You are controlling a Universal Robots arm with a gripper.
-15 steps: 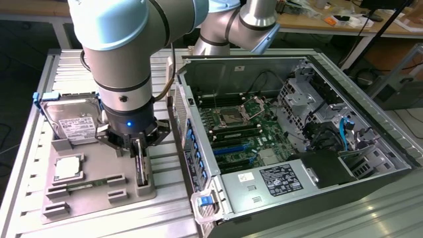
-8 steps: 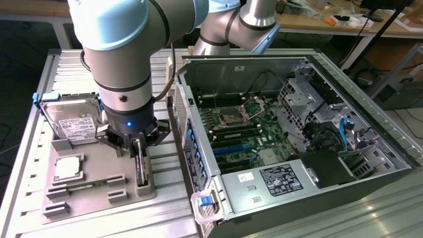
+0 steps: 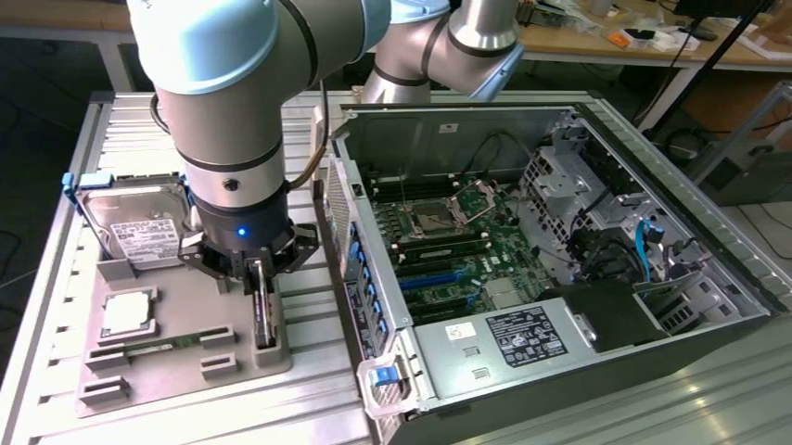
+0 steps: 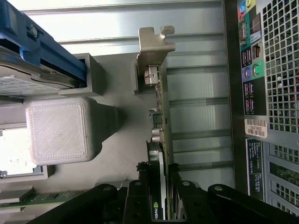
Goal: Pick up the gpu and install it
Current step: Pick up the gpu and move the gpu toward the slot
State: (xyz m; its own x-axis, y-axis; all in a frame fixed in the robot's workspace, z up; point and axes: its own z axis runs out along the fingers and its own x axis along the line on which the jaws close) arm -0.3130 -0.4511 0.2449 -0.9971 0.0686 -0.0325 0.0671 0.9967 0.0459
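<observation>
Two fingers point(image 4: 140, 186) of the gripper point(image 4: 158, 169) pinch the gpu point(image 4: 161, 126) by its flat faces. The gpu stands on edge in a slot of the grey tray point(image 3: 185, 375), on the side nearest the open case point(image 3: 644, 139). Hard drive point(image 3: 136, 227) and CPU point(image 3: 128, 313) sit on the tray, towards the exterior view's left.

Ribbed metal worktop point(image 3: 44, 306) here, grey parts holder point(image 3: 167, 371) sitting flat on it at the exterior view's left, open computer case point(image 3: 446, 130) lying just beside it on the same slats
</observation>
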